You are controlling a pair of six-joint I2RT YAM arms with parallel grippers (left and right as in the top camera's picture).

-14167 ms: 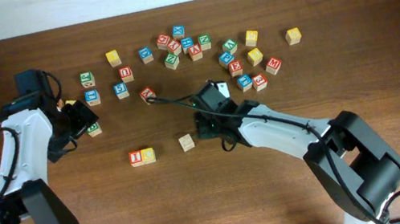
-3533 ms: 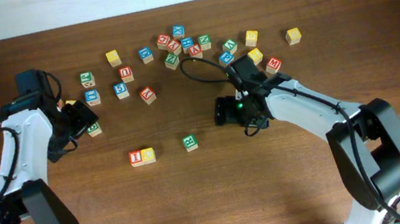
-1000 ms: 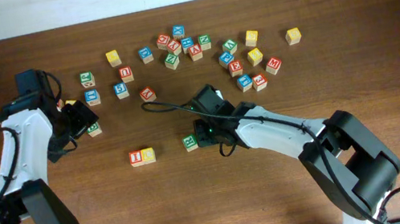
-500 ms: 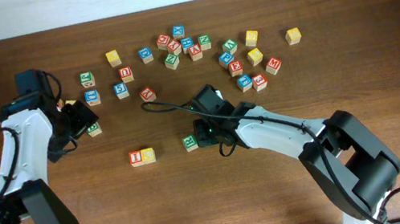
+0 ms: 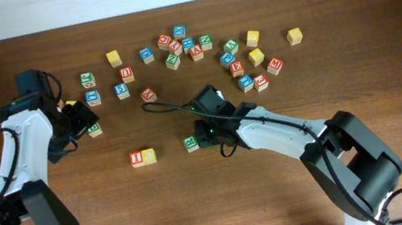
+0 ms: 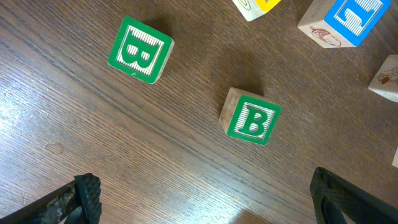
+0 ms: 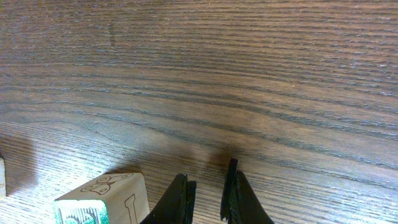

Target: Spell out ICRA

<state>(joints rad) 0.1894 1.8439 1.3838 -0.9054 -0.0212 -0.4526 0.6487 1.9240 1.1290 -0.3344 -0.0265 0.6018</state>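
The right gripper is seen nearly closed, gripping nothing, just beside the R cube. I and C are set touching, further left. The left gripper is held open over two B cubes.

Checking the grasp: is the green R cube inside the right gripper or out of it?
Outside: the green R cube sits beside the right gripper, nothing between its fingers.

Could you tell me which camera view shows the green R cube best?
The overhead view: the whole R cube shows, green face up, near the I cube and C cube. The right wrist view catches only a cropped corner beside the fingers; the left wrist view misses it.
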